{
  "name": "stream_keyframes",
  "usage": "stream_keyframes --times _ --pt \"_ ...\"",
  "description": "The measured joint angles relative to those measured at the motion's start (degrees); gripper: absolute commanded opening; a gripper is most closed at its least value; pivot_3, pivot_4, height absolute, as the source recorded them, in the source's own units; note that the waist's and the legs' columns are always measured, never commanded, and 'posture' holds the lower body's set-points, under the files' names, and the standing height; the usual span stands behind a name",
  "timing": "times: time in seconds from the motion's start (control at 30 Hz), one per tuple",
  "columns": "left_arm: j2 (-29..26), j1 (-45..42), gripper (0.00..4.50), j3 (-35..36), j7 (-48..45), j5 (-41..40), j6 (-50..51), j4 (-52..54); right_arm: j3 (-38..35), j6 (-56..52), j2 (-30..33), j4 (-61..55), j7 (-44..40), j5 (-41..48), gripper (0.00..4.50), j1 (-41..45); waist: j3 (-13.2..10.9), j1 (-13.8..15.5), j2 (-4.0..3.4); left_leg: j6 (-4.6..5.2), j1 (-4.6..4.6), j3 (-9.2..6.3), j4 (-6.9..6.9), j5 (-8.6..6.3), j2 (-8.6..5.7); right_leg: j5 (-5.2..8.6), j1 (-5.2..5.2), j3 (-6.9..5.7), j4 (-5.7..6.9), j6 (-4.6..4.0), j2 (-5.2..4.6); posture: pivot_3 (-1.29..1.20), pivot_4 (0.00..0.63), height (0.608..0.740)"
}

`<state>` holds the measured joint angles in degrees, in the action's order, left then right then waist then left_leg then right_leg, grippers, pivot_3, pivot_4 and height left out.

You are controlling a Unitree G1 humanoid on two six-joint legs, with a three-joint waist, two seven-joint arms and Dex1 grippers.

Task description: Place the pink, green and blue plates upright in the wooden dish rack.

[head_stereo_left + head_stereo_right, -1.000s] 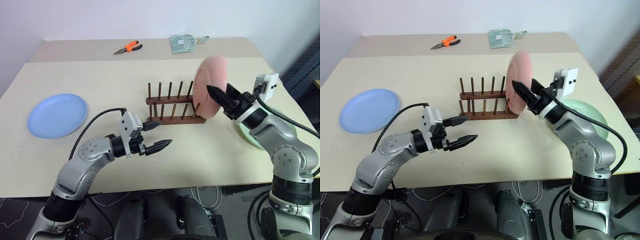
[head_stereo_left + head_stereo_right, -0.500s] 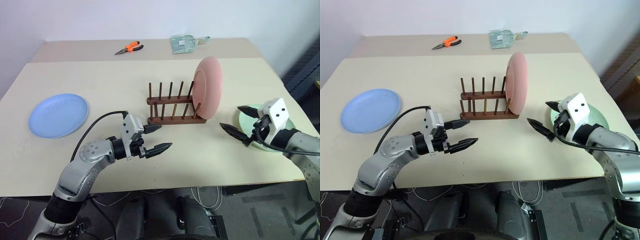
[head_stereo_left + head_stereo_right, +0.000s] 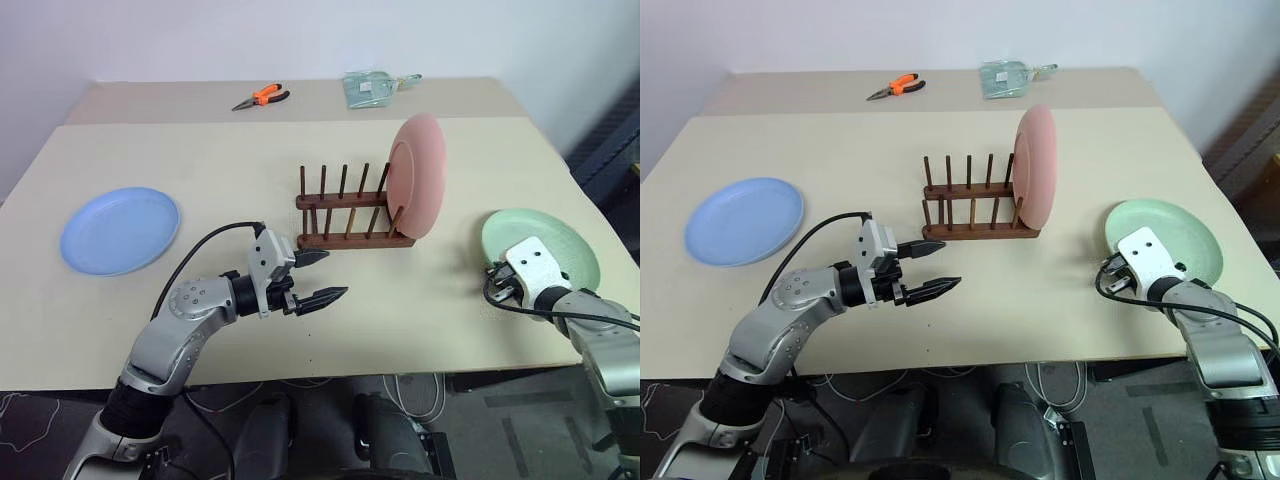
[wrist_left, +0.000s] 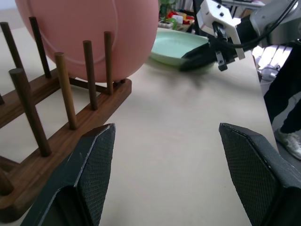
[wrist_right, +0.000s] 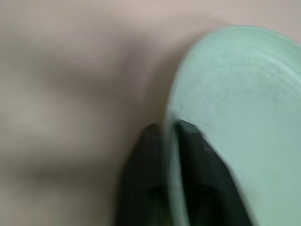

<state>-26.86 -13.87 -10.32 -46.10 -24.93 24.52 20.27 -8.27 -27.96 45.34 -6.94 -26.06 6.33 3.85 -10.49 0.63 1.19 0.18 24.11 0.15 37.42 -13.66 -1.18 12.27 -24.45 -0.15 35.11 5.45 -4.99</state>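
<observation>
The pink plate (image 3: 418, 175) stands upright at the right end of the wooden dish rack (image 3: 345, 215). The green plate (image 3: 545, 240) lies flat on the table to the right. My right gripper (image 5: 170, 127) is shut on its near-left rim, one finger above and one below. The blue plate (image 3: 120, 230) lies flat at the far left. My left gripper (image 3: 335, 275) hovers open and empty just in front of the rack's left half, pointing right along the table. In the left wrist view the rack (image 4: 66, 94), pink plate (image 4: 94, 28) and green plate (image 4: 176, 44) lie ahead.
Orange-handled pliers (image 3: 260, 97) and a clear plastic packet (image 3: 372, 85) lie on the far section of the table. Bare tabletop (image 3: 420, 300) stretches between the rack and the front edge. The green plate sits close to the table's right edge.
My right gripper let go of the pink plate, left it standing in the rack, swung right and down to the green plate and shut on its rim. The left gripper stayed put.
</observation>
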Motion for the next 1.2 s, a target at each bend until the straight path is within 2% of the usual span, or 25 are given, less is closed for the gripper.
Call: stream_keyframes --times 0.17,0.3,0.43,0.5,0.6,0.7,0.83,1.2 --pt "0.6 0.0 3.64 0.6 1.1 1.0 -1.6 -1.3 -1.6 3.3 -0.6 -1.2 1.5 -0.4 0.08 5.6 0.0 -0.2 -0.08 0.0 -0.03 -0.01 -0.02 0.0 0.03 0.0 -0.01 0.0 0.04 0.01 0.05 0.0 0.15 0.738" --pt "1.8 -0.4 3.64 1.9 3.0 3.0 -4.2 -4.7 -6.1 3.0 -4.1 -5.4 3.8 5.1 0.08 20.2 -0.2 -0.8 -0.37 0.0 -0.02 -0.03 0.01 0.0 0.02 -0.04 -0.04 0.01 0.12 0.05 0.06 0.0 0.15 0.738" --pt "3.0 -1.2 3.64 2.7 4.8 5.2 -7.8 -7.6 -11.4 -0.5 -8.7 -15.3 4.2 18.9 0.08 32.8 -0.1 -0.3 -0.29 0.0 0.0 -0.27 -0.11 0.0 0.08 -0.15 -0.03 -0.08 0.13 0.25 0.16 0.0 0.15 0.738" --pt "3.4 -1.5 3.64 3.4 5.6 5.8 -9.1 -8.9 -12.0 -5.0 -11.7 -19.2 4.3 29.5 0.08 34.5 -0.1 0.1 -0.23 0.0 0.01 -0.3 -0.12 0.0 0.08 -0.15 0.0 -0.09 0.11 0.24 0.12 0.0 0.15 0.738" --pt "3.2 -1.5 3.64 5.2 6.5 6.8 -10.5 -10.9 -9.5 -11.1 -19.7 -24.6 7.2 50.7 0.08 34.5 -0.1 -0.2 -0.29 0.01 0.01 -0.27 -0.12 0.0 0.07 -0.16 -0.03 -0.09 0.14 0.23 0.02 0.0 0.15 0.738" --pt "2.7 -0.7 3.64 5.9 6.5 7.0 -11.5 -11.3 -5.3 -12.8 -27.4 -26.4 13.3 61.2 0.08 34.7 -0.1 -0.5 -0.29 0.0 -0.01 -0.26 -0.09 0.0 0.06 -0.15 -0.03 -0.09 0.17 0.2 -0.01 0.0 0.15 0.738" --pt "2.0 0.6 3.64 7.1 6.4 7.0 -11.6 -11.3 -1.6 -12.5 -35.2 -22.3 21.7 64.1 0.08 34.8 -0.1 -0.8 -0.31 0.0 -0.01 -0.25 -0.08 0.01 0.02 -0.15 -0.04 -0.09 0.18 0.18 -0.04 0.0 0.15 0.738" --pt "2.1 3.4 3.64 7.8 5.7 3.5 -8.4 -6.2 -0.7 -10.7 -36.6 -13.3 25.0 60.1 0.08 31.9 -0.1 -1.5 -0.33 0.0 0.0 -0.23 -0.12 0.01 0.03 -0.16 -0.11 -0.09 0.23 0.19 0.01 0.0 0.15 0.738"
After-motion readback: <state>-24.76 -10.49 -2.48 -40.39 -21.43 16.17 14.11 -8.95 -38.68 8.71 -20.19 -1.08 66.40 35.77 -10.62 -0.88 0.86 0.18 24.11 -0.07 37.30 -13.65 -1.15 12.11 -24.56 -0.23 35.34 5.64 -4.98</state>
